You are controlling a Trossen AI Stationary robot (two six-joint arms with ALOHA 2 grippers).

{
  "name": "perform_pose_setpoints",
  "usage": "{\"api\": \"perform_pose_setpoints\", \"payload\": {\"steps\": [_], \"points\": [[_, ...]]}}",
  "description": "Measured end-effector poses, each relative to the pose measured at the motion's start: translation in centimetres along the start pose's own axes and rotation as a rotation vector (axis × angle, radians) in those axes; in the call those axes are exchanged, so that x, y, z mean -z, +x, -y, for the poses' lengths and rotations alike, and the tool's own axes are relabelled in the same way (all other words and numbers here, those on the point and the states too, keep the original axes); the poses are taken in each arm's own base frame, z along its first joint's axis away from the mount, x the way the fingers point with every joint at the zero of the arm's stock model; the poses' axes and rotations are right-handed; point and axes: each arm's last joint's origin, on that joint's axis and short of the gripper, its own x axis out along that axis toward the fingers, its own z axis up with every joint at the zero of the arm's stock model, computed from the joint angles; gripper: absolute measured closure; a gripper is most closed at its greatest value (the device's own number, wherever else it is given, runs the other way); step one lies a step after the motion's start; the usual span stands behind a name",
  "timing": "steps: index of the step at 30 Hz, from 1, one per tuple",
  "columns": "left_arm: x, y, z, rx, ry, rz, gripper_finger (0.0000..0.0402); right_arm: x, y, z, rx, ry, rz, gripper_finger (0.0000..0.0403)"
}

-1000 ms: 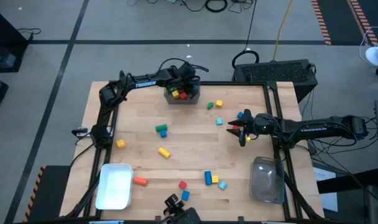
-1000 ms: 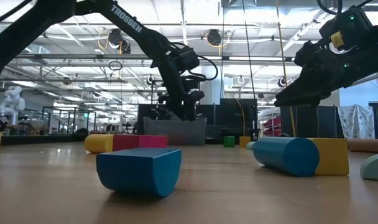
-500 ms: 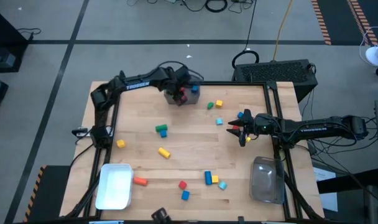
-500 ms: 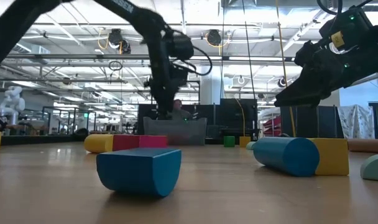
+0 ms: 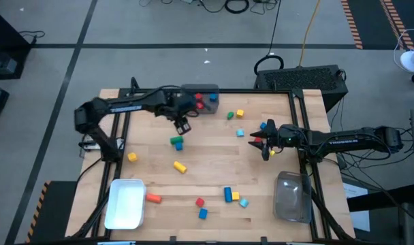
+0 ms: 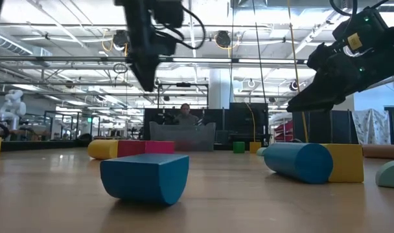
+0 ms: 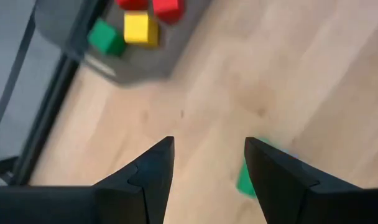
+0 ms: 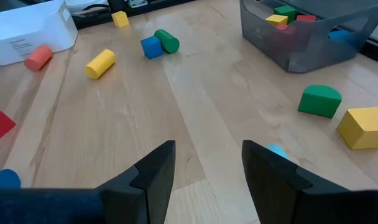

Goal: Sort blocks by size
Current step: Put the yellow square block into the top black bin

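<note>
Small coloured blocks lie scattered on the wooden table (image 5: 214,156). A grey bin (image 5: 201,101) at the far edge holds red, yellow, green and blue blocks (image 7: 139,28). My left gripper (image 5: 182,125) is open and empty above the table, between the bin and a green block (image 5: 176,141) that lies beside a blue one; the green block shows beside one fingertip in the left wrist view (image 7: 245,180). My right gripper (image 5: 260,144) is open and empty at the right, above the table. A cyan block (image 8: 276,150), a green block (image 8: 319,99) and a yellow block (image 8: 363,127) lie ahead of it.
A white bin (image 5: 125,203) stands at the near left and a clear bin (image 5: 292,197) at the near right. Yellow (image 5: 180,166), orange (image 5: 153,198), red (image 5: 199,202) and blue (image 5: 227,194) blocks lie toward the near edge. A person (image 6: 184,115) shows beyond the table.
My left gripper has left the grey bin and gone toward the table's near edge and a little left, and now hangs by the green block. My right arm has kept still.
</note>
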Motion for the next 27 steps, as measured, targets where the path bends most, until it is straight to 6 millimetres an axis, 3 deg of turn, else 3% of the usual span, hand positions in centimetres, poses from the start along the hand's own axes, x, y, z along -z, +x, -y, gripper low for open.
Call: {"api": "perform_pose_setpoints", "payload": {"steps": [6, 12, 27], "points": [[5.1, -0.6, 0.7, 0.002, -0.025, -0.066, 0.0203, 0.0, 0.0, 0.0, 0.0, -0.002, 0.001, 0.0227], [9.8, 0.3, 1.3, 0.038, -0.013, -0.215, 0.0204, 0.0, 0.0, 0.0, 0.0, -0.001, 0.0, 0.0227], [16.4, 3.1, 3.6, 0.067, -0.009, -0.44, 0.0204, 0.3, 0.0, 0.1, 0.008, 0.035, -0.032, 0.0227]]}}
